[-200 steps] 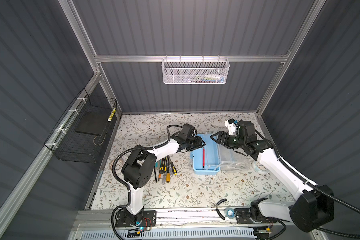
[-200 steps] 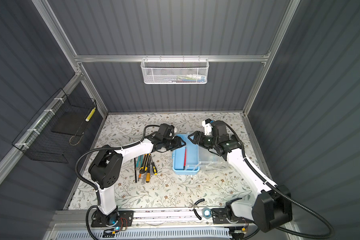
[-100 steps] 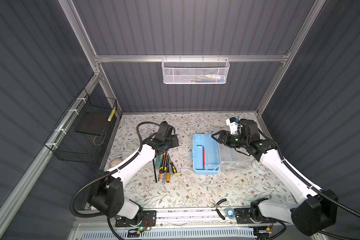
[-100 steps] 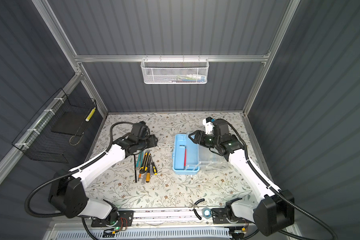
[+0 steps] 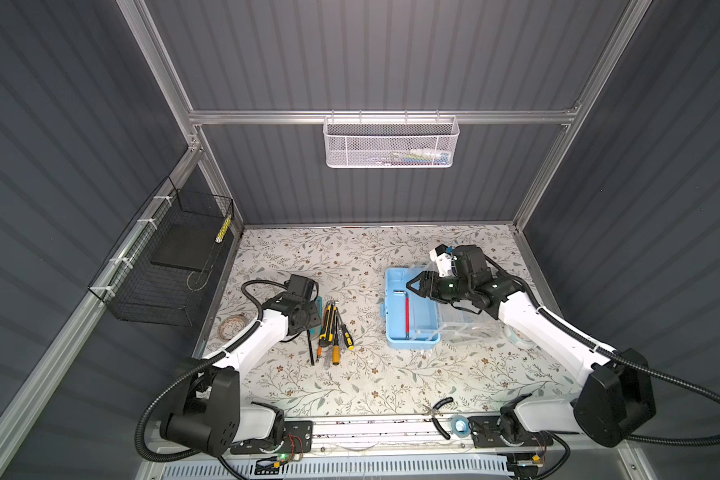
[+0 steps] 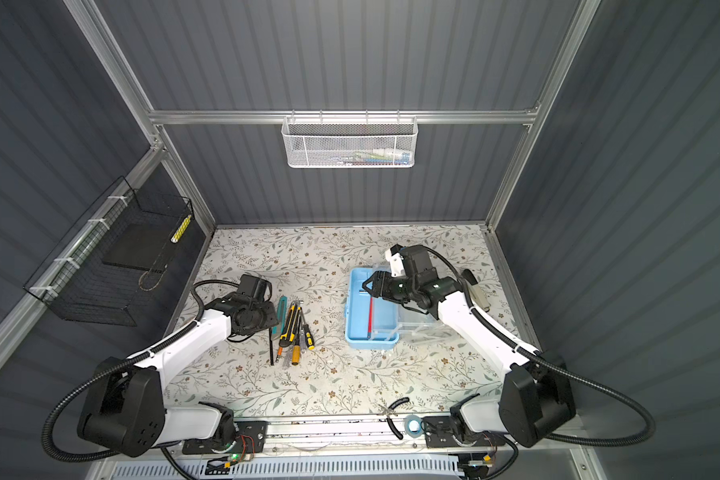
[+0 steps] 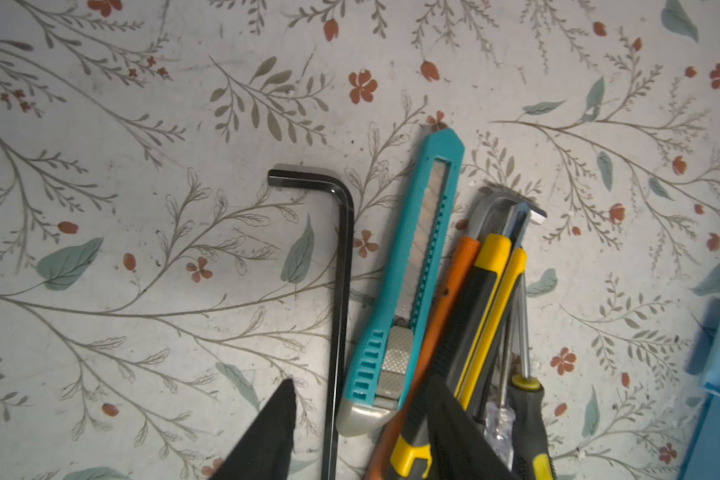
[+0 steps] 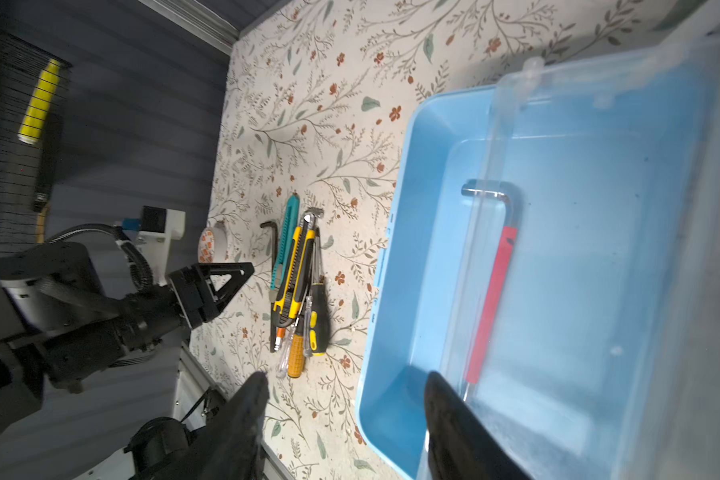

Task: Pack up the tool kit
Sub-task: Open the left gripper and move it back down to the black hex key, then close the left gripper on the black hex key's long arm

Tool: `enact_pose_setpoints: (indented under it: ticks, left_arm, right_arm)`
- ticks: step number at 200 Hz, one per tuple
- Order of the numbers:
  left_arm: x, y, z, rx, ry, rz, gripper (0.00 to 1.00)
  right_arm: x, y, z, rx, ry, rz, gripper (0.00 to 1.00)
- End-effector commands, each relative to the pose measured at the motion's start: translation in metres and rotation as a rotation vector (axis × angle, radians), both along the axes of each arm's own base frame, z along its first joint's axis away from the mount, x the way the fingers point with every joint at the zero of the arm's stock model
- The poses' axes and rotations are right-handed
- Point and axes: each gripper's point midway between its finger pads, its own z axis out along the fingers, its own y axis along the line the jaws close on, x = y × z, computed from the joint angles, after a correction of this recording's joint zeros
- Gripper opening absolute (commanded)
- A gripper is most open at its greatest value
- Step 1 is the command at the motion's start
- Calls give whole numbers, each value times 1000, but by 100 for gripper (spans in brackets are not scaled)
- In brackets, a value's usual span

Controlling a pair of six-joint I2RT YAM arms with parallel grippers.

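1 red-sleeved hex key (image 8: 493,291) lies in the light-blue rectangular plastic box (image 8: 395,257); yellow, orange and teal hand tools (image 8: 298,270) lie bunched near it.

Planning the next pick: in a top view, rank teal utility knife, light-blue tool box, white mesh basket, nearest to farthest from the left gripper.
1. Teal utility knife, beside left gripper
2. Light-blue tool box, on the right
3. White mesh basket, back wall

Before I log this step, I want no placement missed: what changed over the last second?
The left gripper pulled away from the light-blue rectangular plastic box and swung left over the pile of yellow, black and orange hand tools, fingers open, holding nothing. Unchanged: right gripper above the box, red-handled metal hex key inside.
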Motion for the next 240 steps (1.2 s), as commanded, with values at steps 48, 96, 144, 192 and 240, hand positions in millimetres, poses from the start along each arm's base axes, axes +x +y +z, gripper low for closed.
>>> enact_pose_setpoints:
  ticks: [48,96,144,192,240]
  left_arm:
    - [7,5,-23,6,59,-25,40]
    - [12,10,-30,15,74,-24,31]
    - [20,12,-33,28,75,-30,26]
    - [23,11,-42,35,99,-39,22]
    - [24,13,-45,52,110,-45,20]
  right_arm:
    - [-6,27,-20,-100,20,45,59]
    - [-6,34,-24,-95,32,57,59]
    - [-5,36,-27,-96,40,58,59]
    - [-4,36,-28,-98,44,60,58]
    - [-2,38,-31,-101,52,62,59]
